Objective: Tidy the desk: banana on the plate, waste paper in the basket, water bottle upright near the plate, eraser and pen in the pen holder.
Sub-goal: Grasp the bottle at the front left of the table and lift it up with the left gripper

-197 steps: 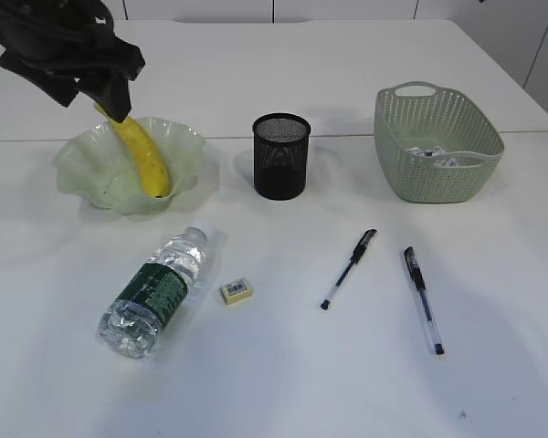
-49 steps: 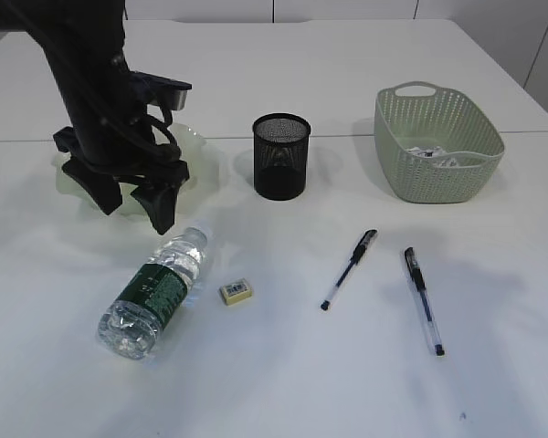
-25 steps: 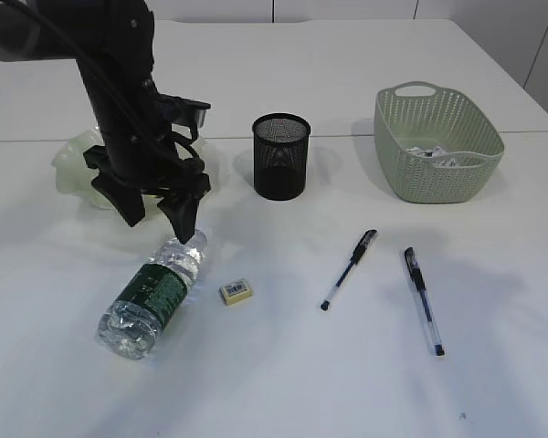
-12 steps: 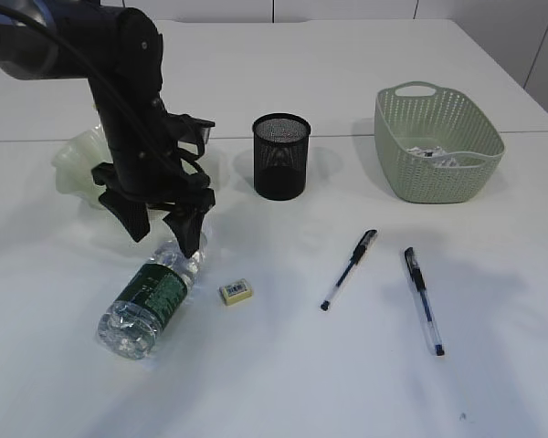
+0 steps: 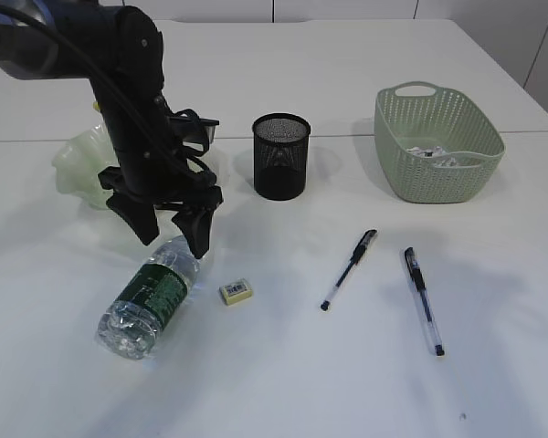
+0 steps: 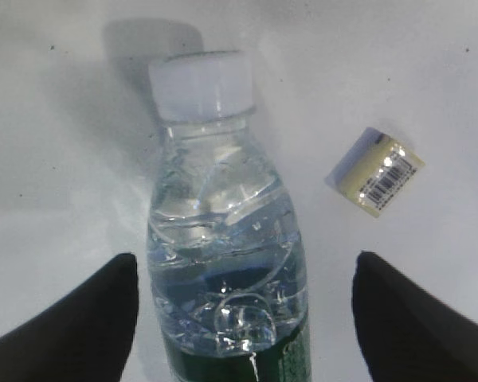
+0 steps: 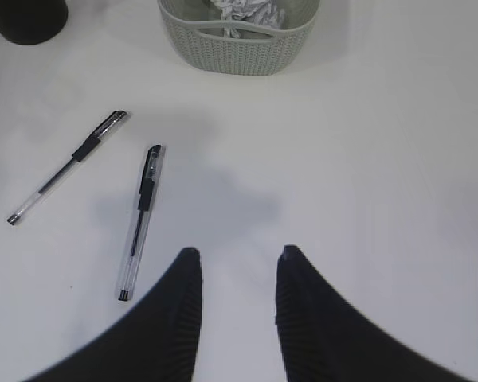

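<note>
The water bottle (image 5: 151, 297) lies on its side, white cap (image 6: 203, 79) toward the plate. My left gripper (image 5: 173, 242) hangs open just over its neck, one finger on each side of the bottle (image 6: 223, 239), not touching. The yellow eraser (image 5: 236, 291) rests right of the bottle (image 6: 376, 171). Two pens (image 5: 349, 268) (image 5: 423, 299) lie on the table. The green plate (image 5: 73, 169) is partly behind the arm; the banana is hidden. Waste paper (image 7: 243, 9) sits in the basket (image 5: 436, 141). My right gripper (image 7: 239, 253) is open and empty above bare table.
The black mesh pen holder (image 5: 280, 156) stands upright between plate and basket. Both pens (image 7: 68, 167) (image 7: 141, 219) lie left of my right gripper. The basket wall (image 7: 239, 36) is at the far edge of that view.
My left arm has come away from the plate, moving down and to the right until its open fingers straddle the bottle's neck. My right arm moved too; nothing else did.
</note>
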Controlling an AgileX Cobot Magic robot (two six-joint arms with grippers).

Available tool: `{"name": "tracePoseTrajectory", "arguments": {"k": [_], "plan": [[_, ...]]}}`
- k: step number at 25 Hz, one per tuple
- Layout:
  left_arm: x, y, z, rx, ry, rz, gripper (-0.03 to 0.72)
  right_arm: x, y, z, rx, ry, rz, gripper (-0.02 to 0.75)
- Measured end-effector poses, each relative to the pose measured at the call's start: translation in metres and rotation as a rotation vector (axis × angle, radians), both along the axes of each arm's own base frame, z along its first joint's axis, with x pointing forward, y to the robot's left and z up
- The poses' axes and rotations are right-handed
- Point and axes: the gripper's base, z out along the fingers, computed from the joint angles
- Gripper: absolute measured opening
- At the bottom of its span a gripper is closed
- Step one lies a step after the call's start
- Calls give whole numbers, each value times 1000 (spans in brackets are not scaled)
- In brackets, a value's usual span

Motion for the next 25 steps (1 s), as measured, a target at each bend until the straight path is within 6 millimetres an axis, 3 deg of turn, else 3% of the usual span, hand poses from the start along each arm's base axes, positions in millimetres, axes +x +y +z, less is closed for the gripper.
{"name": "tracePoseTrajectory", "arguments": {"k": [5,13,25], "plan": [[0,0,0,0,0,0,595,0,0,0,0,0,0,241],[1,-4,-22,17,43,-6,595,0,0,0,0,0,0,241],[3,-11,-16,14,18,-22,594,0,0,0,0,1,0,241]]}}
